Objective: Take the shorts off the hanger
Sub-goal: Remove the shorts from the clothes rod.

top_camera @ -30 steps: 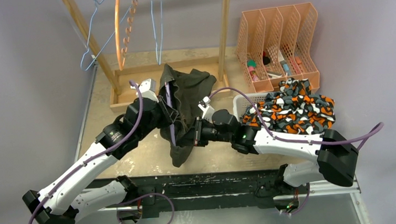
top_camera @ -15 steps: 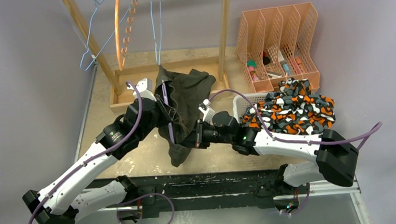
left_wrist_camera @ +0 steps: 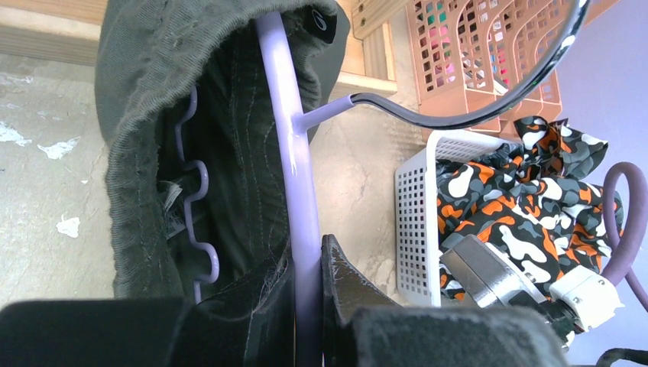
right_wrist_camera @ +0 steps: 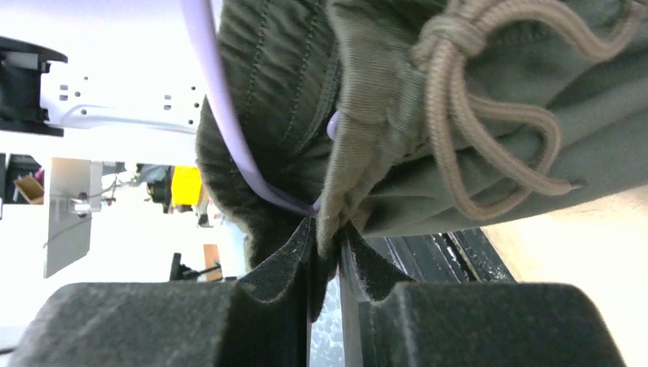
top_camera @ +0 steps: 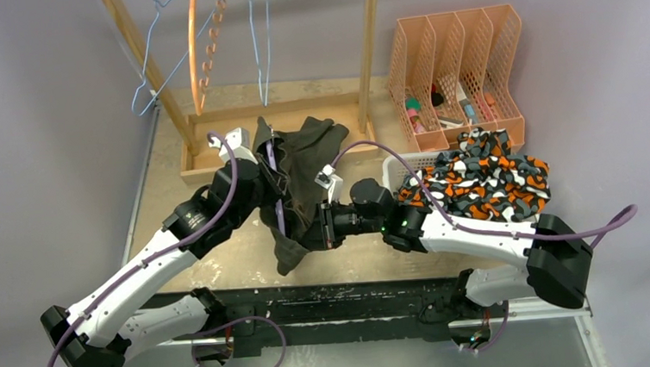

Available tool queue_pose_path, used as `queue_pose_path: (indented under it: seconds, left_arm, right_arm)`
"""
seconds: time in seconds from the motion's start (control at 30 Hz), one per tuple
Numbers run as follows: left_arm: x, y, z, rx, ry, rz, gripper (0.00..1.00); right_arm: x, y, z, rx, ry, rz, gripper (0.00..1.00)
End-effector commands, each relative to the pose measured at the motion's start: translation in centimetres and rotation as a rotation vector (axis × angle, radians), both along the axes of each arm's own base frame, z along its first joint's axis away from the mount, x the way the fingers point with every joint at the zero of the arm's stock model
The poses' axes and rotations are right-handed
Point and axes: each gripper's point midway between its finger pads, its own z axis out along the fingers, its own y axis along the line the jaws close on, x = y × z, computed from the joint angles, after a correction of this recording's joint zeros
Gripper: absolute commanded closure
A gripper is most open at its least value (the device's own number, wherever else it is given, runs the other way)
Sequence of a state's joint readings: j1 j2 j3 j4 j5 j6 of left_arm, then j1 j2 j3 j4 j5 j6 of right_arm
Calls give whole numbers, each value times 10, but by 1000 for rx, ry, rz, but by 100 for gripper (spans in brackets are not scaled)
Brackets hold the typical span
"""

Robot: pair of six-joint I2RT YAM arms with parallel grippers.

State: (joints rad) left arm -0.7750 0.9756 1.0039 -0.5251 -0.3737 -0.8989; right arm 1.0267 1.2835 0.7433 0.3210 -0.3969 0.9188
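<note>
Roughly: olive-green shorts (top_camera: 295,155) draped on lilac hanger (left_wrist_camera: 284,145) over mid worktop (top_camera: 245,260), btwn arms. L pincer (left_wrist_camera: 306,294) clamped narrow on hanger bar, which ran straight away from it. R pincer (right_wrist_camera: 327,246) pinched waistband fold just beside bar, nr drawstring (right_wrist_camera: 458,99).

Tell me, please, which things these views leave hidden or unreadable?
- Top view: the grip point of the right claw, behind the olive shorts.
- Left wrist view: the hanger hook's end, cut off by the top edge.
- Right wrist view: most of the hanger, wrapped in the shorts.
- Top view: the basket contents, under the camo shorts; the organizer items, too small.
</note>
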Motion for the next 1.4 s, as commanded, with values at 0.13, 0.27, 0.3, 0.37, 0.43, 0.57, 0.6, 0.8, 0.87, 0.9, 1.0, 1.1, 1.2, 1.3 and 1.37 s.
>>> queue_pose_path:
  seconds: [0.13,0.27,0.3,0.37,0.43,0.57,0.6,0.8,0.87,0.9,1.0,1.1,1.2,1.3,1.37]
  left_arm:
    - [16,-15,49,-188,-116,23,100]
    - [14,-19,42,-195,-95,10,100]
    - [14,-18,42,-194,-97,14,100]
    - [15,-15,44,-192,-107,27,100]
    - [15,-12,44,-183,-111,36,100]
    - [15,-5,40,-159,-107,63,100]
    - [15,-3,38,-152,-104,68,100]
    - [16,2,39,-148,-112,97,100]
    - [17,1,40,-152,-116,99,100]
    - [18,1,41,-156,-119,99,100]
    - [19,-2,43,-165,-122,94,100]
    - [19,-2,42,-163,-119,92,100]
    - [19,0,43,-159,-122,99,100]
    - [19,4,43,-154,-126,112,100]
    - [20,6,44,-148,-131,126,100]
  right_arm:
    - [-11,-2,10,-39,36,26,69]
    - [1,-1,11,-7,122,-91,53]
    - [5,-2,8,-15,152,-123,52]
    - [6,-3,8,-2,196,-144,52]
    - [6,-2,17,42,220,-149,51]
    - [8,-5,28,108,327,-217,45]
    - [7,-6,32,130,342,-222,45]
    - [-1,-8,52,208,329,-175,45]
    - [-2,-5,52,200,322,-157,44]
    - [-1,-3,49,180,329,-157,44]
    - [0,3,34,122,364,-156,44]
    - [0,8,23,108,415,-157,44]
    - [7,10,23,144,429,-192,49]
    - [5,10,19,153,434,-184,74]
    - [6,9,18,148,421,-187,84]
